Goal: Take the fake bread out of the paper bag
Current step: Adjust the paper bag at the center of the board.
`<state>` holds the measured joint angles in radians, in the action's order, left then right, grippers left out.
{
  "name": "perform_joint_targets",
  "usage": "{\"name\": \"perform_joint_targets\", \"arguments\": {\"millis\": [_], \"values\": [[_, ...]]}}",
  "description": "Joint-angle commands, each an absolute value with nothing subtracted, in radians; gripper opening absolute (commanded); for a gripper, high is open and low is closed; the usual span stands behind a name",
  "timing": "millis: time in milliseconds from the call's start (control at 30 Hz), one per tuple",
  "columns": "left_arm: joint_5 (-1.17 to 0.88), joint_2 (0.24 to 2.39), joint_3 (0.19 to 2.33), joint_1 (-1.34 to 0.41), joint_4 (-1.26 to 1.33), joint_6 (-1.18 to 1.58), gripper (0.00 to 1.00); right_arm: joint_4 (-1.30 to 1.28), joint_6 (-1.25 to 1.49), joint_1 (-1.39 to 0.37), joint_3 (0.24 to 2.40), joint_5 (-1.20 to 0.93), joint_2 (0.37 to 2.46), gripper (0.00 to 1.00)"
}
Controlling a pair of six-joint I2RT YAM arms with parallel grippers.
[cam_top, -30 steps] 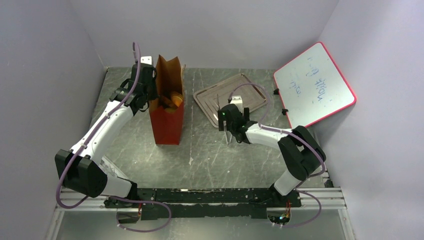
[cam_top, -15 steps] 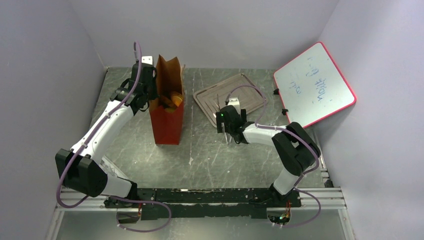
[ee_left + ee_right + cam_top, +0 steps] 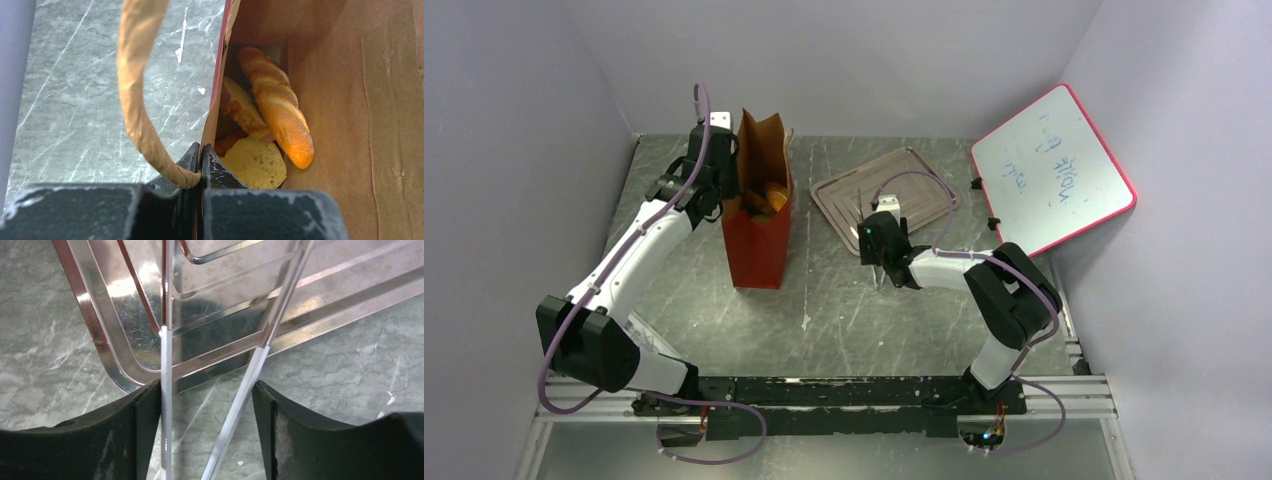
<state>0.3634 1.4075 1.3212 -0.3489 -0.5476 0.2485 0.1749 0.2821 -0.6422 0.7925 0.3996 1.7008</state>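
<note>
1. Fake bread (image 3: 265,120): no piece seen outside the paper bag (image 3: 759,250); every visible piece lodged low inside it. Extraction not yet begun, all of it left to do.
2. Long loaf (image 3: 277,105): glossy golden-orange, ridged crust, tapered ends, leaning on the bag's inner wall. Speckled slice (image 3: 255,162): flat, round-edged, pale yellow, matte, under the loaf's lower end. Third piece (image 3: 240,107): browner, wedged between the loaf and the near wall; kind hard to tell.
3. Paper bag: tall, narrow, upright at the table's far left; red outside, creased kraft brown inside. Twisted cord handle (image 3: 137,95) looping outside the rim.
4. Left gripper (image 3: 200,152): jaws closed to a sliver on the bag's rim wall, one finger inside, one outside.
5. Right gripper (image 3: 207,390): jaws spread fairly wide, closing around both arms of metal tongs (image 3: 166,370), not yet gripping them. Tong tips out of frame, reaching over the tray, well apart from the bag.
6. Tray (image 3: 100,335): flat, polished metal with a raised, rounded rim, mid-table.
7. Table (image 3: 844,300): grey-green, marbled, scratched. Whiteboard (image 3: 1049,165): red-framed, propped at the far right.
</note>
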Motion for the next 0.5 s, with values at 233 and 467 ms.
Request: {"name": "perform_joint_targets", "arguments": {"millis": [233,467], "values": [[0.446,1.431,1.384,-0.354,-0.509,0.208,0.07,0.186,0.266,-0.632,0.774,0.359,1.732,0.53],[0.601,1.484,1.500,-0.353,-0.483,0.093,0.07,0.183,0.254,-0.632,0.754,0.340,1.679,0.50]]}}
